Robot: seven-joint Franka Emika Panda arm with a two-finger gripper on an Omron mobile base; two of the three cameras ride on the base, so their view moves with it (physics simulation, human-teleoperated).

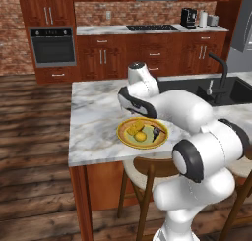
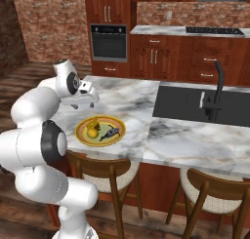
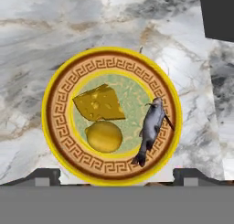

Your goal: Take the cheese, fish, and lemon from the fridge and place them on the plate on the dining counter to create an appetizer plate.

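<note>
Plate: on dining counter, near its front edge
Cheese: on plate, touching lemon
Fish: on plate's right side – apart from the other 2
Gripper: above plate, tips set wide, holding nothing
Progress: all 3 items on plate – task looks done, nothing left

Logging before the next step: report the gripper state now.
Gripper: open, holding nothing, above the round yellow-rimmed plate.
</note>
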